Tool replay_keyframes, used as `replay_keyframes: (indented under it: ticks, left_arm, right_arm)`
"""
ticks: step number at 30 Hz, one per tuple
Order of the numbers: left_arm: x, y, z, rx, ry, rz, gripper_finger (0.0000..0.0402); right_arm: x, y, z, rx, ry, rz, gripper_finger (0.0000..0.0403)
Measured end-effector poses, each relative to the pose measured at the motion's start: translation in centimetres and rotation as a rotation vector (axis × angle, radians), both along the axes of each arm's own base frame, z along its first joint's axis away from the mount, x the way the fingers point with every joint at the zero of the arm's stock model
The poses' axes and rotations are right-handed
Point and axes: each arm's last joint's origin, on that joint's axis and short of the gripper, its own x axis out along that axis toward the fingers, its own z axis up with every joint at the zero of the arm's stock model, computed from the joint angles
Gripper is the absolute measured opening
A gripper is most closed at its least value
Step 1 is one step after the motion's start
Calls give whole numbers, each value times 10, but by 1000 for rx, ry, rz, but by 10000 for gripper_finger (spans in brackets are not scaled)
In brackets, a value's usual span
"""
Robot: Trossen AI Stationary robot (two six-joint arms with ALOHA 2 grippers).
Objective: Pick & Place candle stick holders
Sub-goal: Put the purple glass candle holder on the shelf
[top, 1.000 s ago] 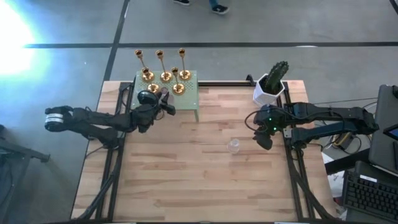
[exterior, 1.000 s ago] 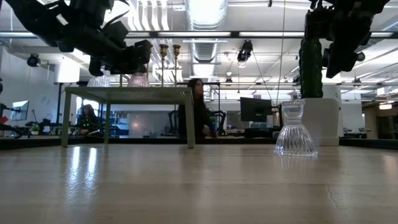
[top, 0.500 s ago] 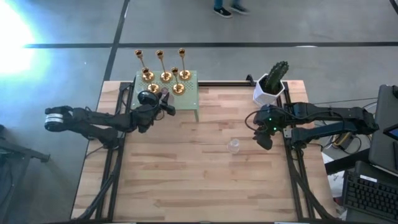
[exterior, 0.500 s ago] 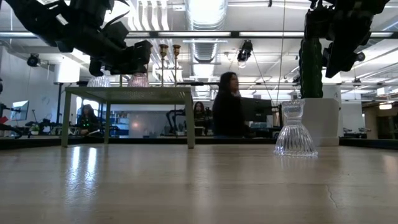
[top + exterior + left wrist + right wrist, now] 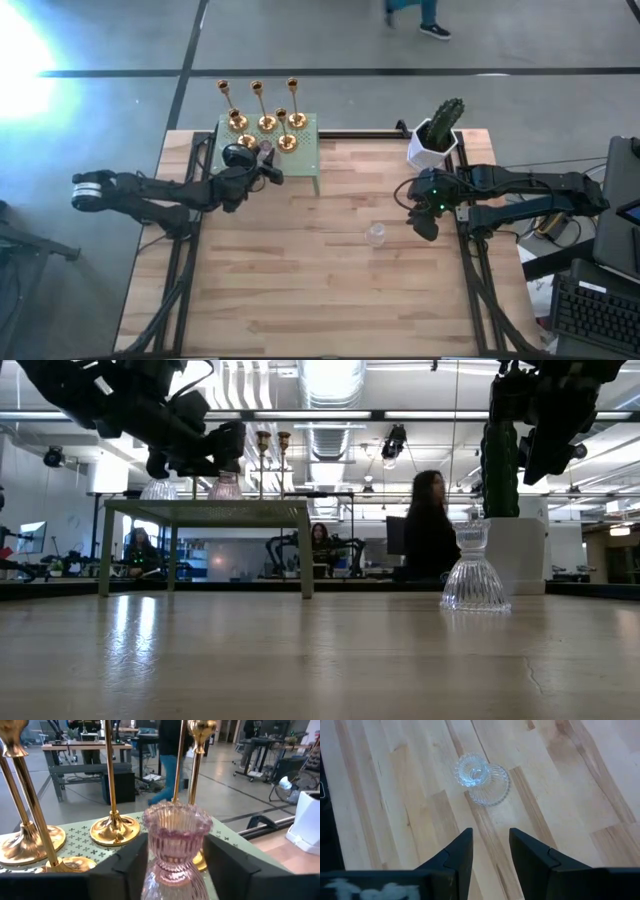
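A wooden table [image 5: 300, 290] fills the middle of the overhead view. At its upper left stands a small pale green perforated stand [image 5: 305, 150] carrying several gold candlesticks [image 5: 258, 105] with round bases and thin stems.

The left gripper [image 5: 265, 168] reaches in from the left edge of the frame to the near edge of that stand. In the left wrist view its two dark fingers [image 5: 131, 862] sit on either side of a pinkish ribbed glass holder [image 5: 176, 840] with a scalloped rim, which stands on the green stand just in front of the gold candlesticks. A sliver of gap shows between each finger and the glass, so the fingers look parted around it rather than pressing on it; whether they touch it lower down cannot be told.

The right gripper [image 5: 425, 225] hangs at centre right of the overhead view, above the table. In the right wrist view its fingers [image 5: 457, 855] are partly open and hold nothing. A clear ribbed glass holder [image 5: 376, 234] stands upright on the bare wood just beside this gripper, apart from it.

A white pot with a green cactus [image 5: 438, 135] sits at the table's upper right. In the level view a person [image 5: 430, 525] shows in the room behind. No readable writing or labels show anywhere.
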Motion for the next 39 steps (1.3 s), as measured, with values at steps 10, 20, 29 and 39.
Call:
replay_keyframes:
  ticks: [10,20,29,39]
  left_arm:
    - [4,-3,5,-33,53,-14,233]
    - [-4,-31,45,1,151,4,235]
    - [-20,-73,82,46,104,-61,236]
    - [-18,-99,73,-15,20,-242,236]
  right_arm:
    - [0,0,0,-3,0,6,123]
    - [0,0,0,-3,0,7,119]
    - [0,0,-1,-3,3,7,124]
    - [1,0,0,-14,-9,22,108]
